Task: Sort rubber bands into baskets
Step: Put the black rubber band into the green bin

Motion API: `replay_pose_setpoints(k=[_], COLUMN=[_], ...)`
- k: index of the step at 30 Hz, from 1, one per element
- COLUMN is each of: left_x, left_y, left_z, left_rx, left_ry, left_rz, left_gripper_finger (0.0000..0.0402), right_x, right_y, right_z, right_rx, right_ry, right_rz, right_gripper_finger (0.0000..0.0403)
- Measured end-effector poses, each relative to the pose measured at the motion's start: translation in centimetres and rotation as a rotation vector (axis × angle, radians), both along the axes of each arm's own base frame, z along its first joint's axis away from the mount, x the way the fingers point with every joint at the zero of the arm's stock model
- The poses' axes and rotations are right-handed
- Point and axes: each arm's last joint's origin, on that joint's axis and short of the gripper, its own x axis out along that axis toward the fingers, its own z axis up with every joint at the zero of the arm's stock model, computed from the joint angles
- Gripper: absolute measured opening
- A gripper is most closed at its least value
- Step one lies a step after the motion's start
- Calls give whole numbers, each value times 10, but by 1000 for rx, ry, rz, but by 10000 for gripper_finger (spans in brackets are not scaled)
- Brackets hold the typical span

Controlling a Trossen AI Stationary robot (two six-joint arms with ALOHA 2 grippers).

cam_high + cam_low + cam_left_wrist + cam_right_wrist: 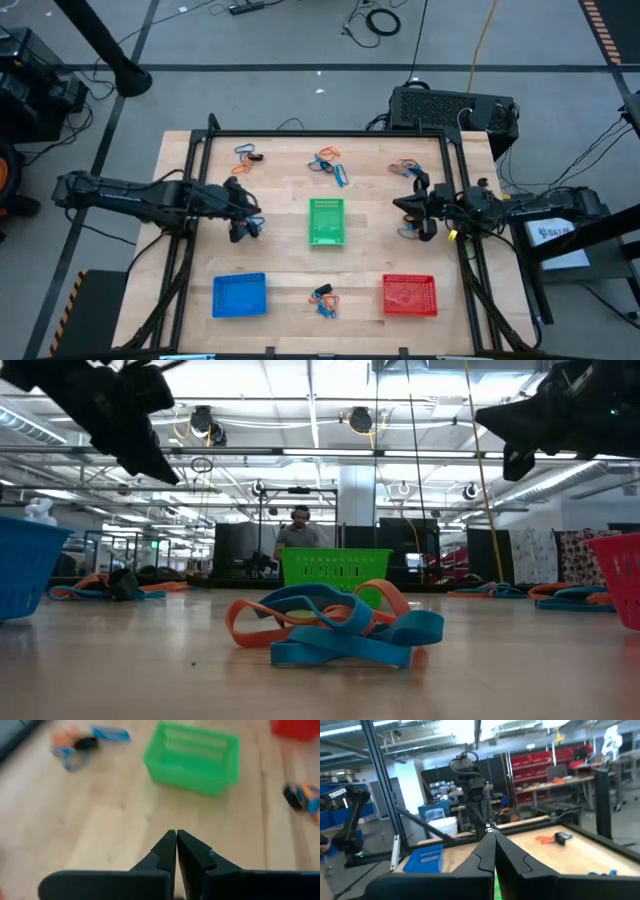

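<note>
A: Rubber bands [324, 296] sit in tangled clumps across the surface [280, 255], none visible in the blue, green or red baskets [326, 221]. Thin, floppy, light.

B: Claws?

A: Left claw [240, 222] and right claw [415, 210] both pinched closed, nothing visibly held.

B: Pinch one raised loop at the clump edge; I expect neighbours to drag along.

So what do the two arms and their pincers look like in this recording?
Both arms are dark, nearly black, jointed tubes. The left pincer and right pincer each end in two matte black wedge-shaped fingers tapering to a point. The right arm shows a small yellow spot near its wrist in the high view. No other markings can be made out.
</note>
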Motion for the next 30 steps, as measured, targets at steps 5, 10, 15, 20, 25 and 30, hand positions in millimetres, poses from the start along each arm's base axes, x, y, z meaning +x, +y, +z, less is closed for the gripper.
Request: replay_pose_setpoints(k=[5,10,15,20,25,30], left_x=[15,27,33,34,33,32], left_y=[-1,-2,-2,-2,-2,-2], left_z=[-13,-28,-37,-37,-37,-37], left_rx=[30,118,137,149,159,126], left_ry=[200,289,349,402,438,438], left_rz=[-53,-141,-180,-186,-176,-145], left_gripper_finger=[22,22,27,79,149,177], right_x=[19,47,73,91,102,105], right_y=[5,8,11,12,12,12], right_z=[3,11,14,17,18,16], right_rx=[10,-43,-154,-216,-276,-339], right_ry=[98,182,258,366,434,455], right_rz=[20,25,32,41,49,53], right_gripper_finger=[0,0,0,0,0,0])
